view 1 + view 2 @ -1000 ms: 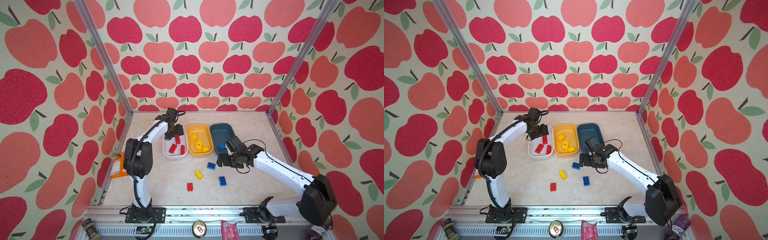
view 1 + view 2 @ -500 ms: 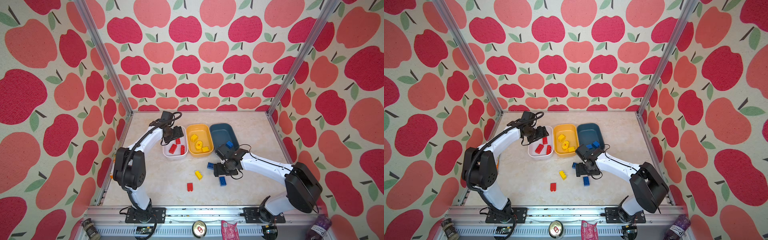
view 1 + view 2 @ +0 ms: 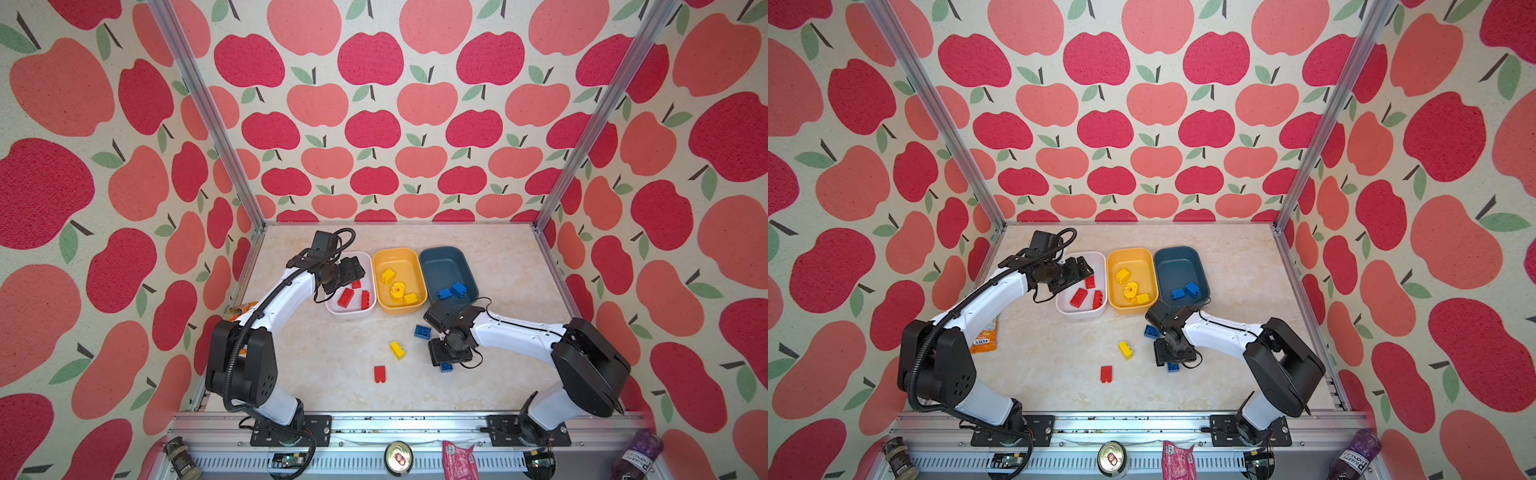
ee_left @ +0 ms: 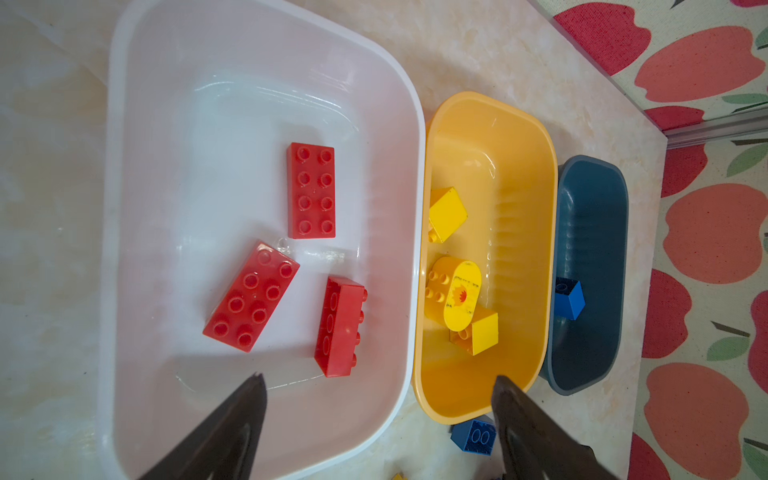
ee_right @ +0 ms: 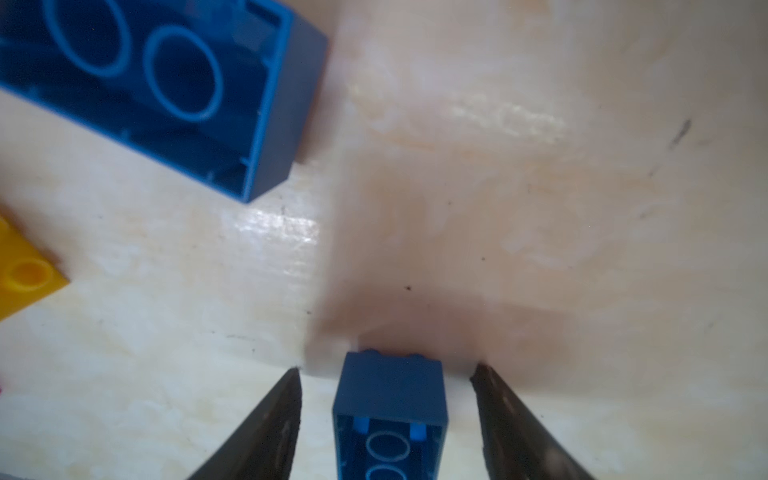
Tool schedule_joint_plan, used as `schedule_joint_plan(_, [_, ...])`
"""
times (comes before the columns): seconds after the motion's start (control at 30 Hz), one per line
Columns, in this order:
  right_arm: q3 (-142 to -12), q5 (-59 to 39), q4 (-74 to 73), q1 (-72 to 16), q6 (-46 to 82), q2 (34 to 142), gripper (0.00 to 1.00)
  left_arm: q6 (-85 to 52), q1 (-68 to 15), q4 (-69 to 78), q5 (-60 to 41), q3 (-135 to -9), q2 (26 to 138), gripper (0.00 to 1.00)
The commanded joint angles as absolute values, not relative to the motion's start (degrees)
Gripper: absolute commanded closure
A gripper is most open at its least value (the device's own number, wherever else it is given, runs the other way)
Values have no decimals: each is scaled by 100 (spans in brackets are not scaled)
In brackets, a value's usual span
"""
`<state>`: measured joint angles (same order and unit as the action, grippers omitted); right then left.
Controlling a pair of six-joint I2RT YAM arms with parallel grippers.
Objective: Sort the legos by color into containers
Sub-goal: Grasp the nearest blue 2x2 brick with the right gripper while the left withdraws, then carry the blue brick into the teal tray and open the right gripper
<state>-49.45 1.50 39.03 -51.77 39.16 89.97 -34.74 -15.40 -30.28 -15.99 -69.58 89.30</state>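
Low right of centre in a top view, the blue lego (image 3: pixel 446 366) lies between the open right fingers (image 5: pixel 257 436), clear of both, long axis apparently along them; the left fingers (image 4: pixel 232 419) are open, empty.

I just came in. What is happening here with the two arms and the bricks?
Sorting by color is under way. The right gripper is down at the table with its jaws open on either side of a blue brick, not touching it. The left gripper hangs open over the white tub, which holds three red bricks. A second blue brick, a yellow brick and a lone red brick lie loose on the table.
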Motion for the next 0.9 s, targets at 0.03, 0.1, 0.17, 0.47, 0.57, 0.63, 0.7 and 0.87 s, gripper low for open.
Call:
schedule_joint_plan(0.03, [-4863, 261, 4019, -5229, 3978, 9009, 42, -3621, -1512, -2881, -1618, -6779, 8698, 12])
schedule_joint_plan(0.1, [-4860, 281, 4037, -5229, 3973, 8989, 48, -3653, -1516, -2865, -1596, -6705, 8625, 12])
schedule_joint_plan(0.17, [-4853, 290, 4037, -5238, 3979, 8975, 53, -3679, -1512, -2839, -1578, -6628, 8564, 11])
schedule_joint_plan(0.47, [-4914, 329, 4143, -5273, 3997, 8854, 65, -3761, -1512, -2773, -1531, -6371, 8328, 10])
schedule_joint_plan(0.57, [-5077, 397, 4290, -5273, 3966, 8744, 66, -3768, -1514, -2766, -1521, -6309, 8273, 9])
schedule_joint_plan(0.63, [-5237, 470, 4412, -5273, 3931, 8663, 67, -3769, -1517, -2768, -1519, -6247, 8229, 9])
schedule_joint_plan(0.7, [-5428, 534, 4546, -5265, 3876, 8623, 67, -3762, -1520, -2771, -1508, -6176, 8173, 9])
schedule_joint_plan(0.87, [-5975, 637, 4794, -5118, 3688, 8553, 67, -3766, -1512, -2778, -1506, -5985, 8001, 8])
